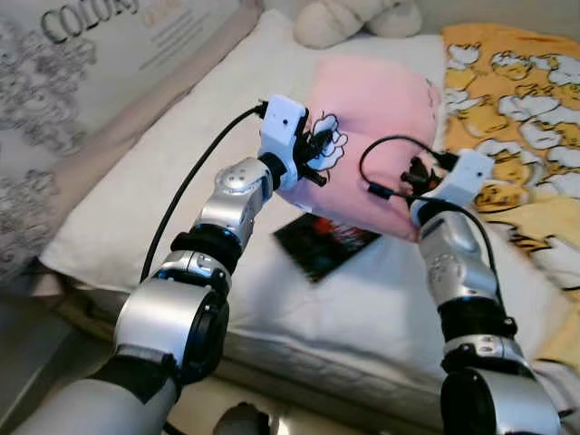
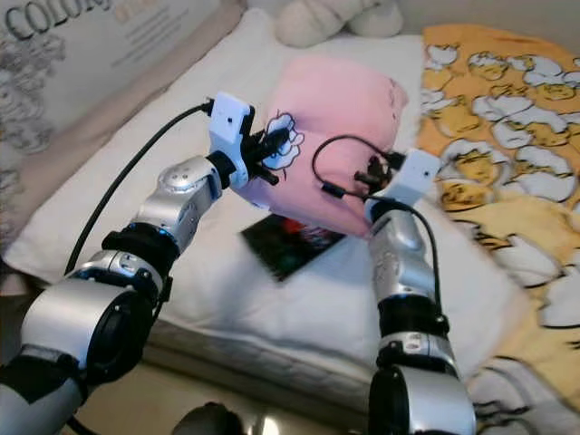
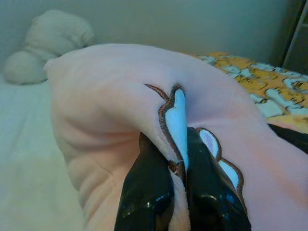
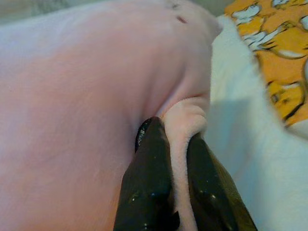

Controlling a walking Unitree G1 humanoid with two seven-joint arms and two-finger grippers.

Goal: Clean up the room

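left fingers (image 3: pixel 149 192): closed tight on a fold of the pink pillow (image 1: pixel 376 118), pinching right at its white-and-brown embroidered patch (image 3: pixel 179 120)
right fingers (image 4: pixel 151 178): clamped on a rolled edge of the same pillow, fabric squeezed between both black fingers
left gripper (image 1: pixel 319 149): at the pillow's left side, arm reaching forward over the bed
right gripper (image 1: pixel 419 177): at the pillow's lower right corner, black cable looped above its wrist
pink pillow: held up between both grippers, tilted, lifted off the white bedding (image 1: pixel 145 199); lower edge sags toward the mattress
dark booklet (image 1: pixel 324 240): flat on the white bedding, just below the pillow, between the two arms; red-and-black cover
yellow blanket (image 1: pixel 526 109): cartoon print, on the bed to the right of the pillow, near the right gripper
white plush (image 1: pixel 353 18): at the head of the bed, beyond the pillow
printed pillowcase (image 1: pixel 82 54): grey lettering and ornament, along the bed's left side
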